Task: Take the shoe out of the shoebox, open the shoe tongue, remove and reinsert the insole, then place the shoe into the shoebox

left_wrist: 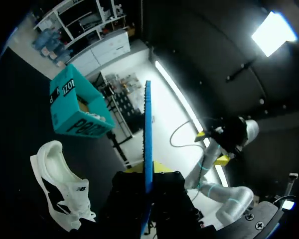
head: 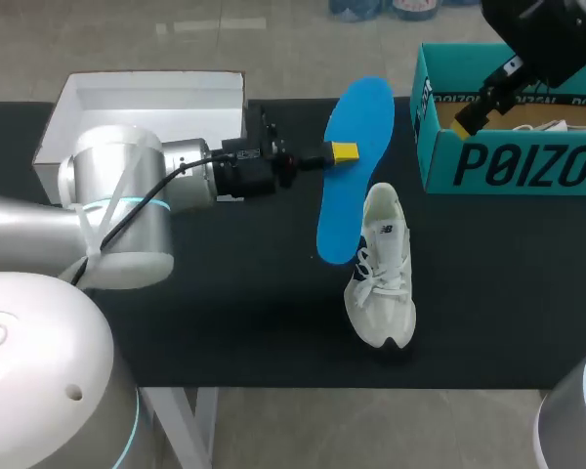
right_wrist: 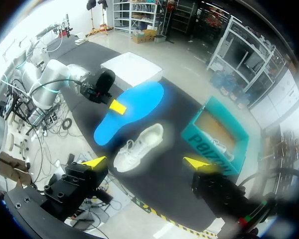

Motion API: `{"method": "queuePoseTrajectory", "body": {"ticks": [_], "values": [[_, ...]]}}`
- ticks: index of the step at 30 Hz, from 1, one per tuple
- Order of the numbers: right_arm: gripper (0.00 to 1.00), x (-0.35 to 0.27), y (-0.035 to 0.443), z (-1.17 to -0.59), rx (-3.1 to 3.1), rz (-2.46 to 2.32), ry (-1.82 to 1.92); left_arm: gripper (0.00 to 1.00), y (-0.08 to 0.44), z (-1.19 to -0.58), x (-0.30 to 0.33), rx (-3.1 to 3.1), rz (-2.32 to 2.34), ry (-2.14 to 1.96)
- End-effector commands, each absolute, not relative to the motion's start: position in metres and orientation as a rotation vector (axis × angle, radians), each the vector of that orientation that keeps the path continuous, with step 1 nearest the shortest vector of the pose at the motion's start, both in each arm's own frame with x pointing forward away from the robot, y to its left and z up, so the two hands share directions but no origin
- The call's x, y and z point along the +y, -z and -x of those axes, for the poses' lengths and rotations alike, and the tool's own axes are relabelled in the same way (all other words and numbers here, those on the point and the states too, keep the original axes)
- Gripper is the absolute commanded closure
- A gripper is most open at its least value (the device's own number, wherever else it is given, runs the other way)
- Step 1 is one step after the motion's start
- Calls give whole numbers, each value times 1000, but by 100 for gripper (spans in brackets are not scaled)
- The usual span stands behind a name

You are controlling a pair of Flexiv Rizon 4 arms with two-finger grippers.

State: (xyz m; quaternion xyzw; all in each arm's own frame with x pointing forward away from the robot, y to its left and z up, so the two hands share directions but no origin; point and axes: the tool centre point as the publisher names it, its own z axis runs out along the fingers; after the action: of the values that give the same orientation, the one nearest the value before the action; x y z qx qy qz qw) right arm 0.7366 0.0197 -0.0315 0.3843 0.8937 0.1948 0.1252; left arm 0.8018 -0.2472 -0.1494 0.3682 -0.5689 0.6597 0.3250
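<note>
One insole [head: 361, 107] clamped in left gripper [head: 344, 152], right gripper [right_wrist: 145, 163] spread over shoebox [head: 488, 166], shoe [head: 383, 283] alongside, white box [head: 151, 98] behind

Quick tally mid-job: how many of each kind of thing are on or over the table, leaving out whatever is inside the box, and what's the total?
White shoe: 1
Blue insole: 1
Teal shoebox: 1
White lid: 1
Total: 4

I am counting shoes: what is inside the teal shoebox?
Inside the teal shoebox lies another white shoe on its brown floor. The right arm hides part of it from above.
</note>
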Motion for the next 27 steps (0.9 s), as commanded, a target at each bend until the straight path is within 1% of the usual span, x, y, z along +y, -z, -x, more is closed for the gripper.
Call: {"method": "queuePoseTrajectory", "body": {"ticks": [1, 19, 21, 23, 24, 27], "values": [[0, 21, 31, -739, 2608, -1121, -562, 100, 151, -798, -248, -1665, -758, -1991], [0, 21, 31, -739, 2608, -1121, -562, 100, 151, -798, -248, -1665, -758, -1991], [0, 21, 31, -739, 2608, -1121, -562, 100, 135, -800, -237, -1879, -531, -2152], [0, 21, 31, -739, 2608, -1121, -562, 100, 126, -796, -225, -1968, -308, -2332], [0, 21, 31, -739, 2608, -1121, -562, 100, 124, -794, -221, -2036, -210, -2355], [0, 21, 31, -739, 2608, -1121, -562, 100, 116, -793, -206, -2029, -47, -2526]]}}
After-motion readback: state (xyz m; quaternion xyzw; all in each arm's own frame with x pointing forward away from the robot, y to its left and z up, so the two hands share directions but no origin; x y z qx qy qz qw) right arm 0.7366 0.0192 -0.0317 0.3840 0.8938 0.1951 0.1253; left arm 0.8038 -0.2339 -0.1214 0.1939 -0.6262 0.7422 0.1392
